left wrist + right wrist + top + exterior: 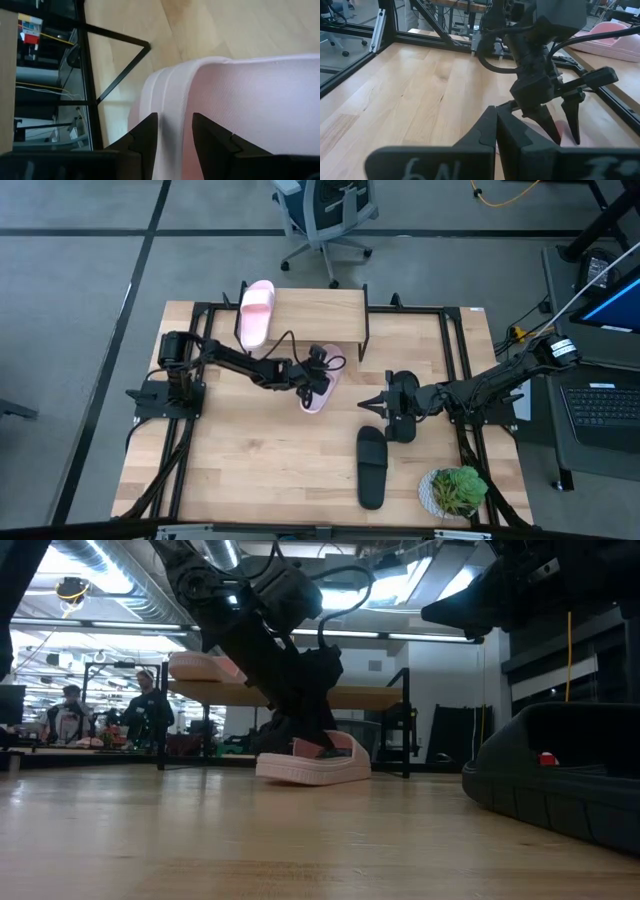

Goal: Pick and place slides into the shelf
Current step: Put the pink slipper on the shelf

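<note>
One pale pink slide [255, 315] lies on the left end of the shelf [320, 308], a low plank rack at the table's far edge. A second pink slide [322, 392] [315, 765] sits on the table in front of the shelf, and my left gripper [313, 376] [175, 140] comes down on it. A black slide [371, 467] [560, 780] lies on the table nearer the front. My right gripper [375, 404] [496, 130] hovers shut just right of the pink slide, holding nothing. I cannot make out a second black slide. My left gripper has the pink slide's raised side rim [172, 100] between its two fingers, not yet closed on it. One finger [145, 137] is on the outer side and the other [212, 137] is on the inner side. The fingers point down from above. The slide's sole still rests on the table [315, 778].
A potted plant on a plate [455, 488] stands at the table's near right corner. Black frame rails [455, 360] run around the table. An office chair [325, 220] stands beyond the far edge and a laptop [605, 405] sits off to the right. People [148, 715] are in the room behind.
</note>
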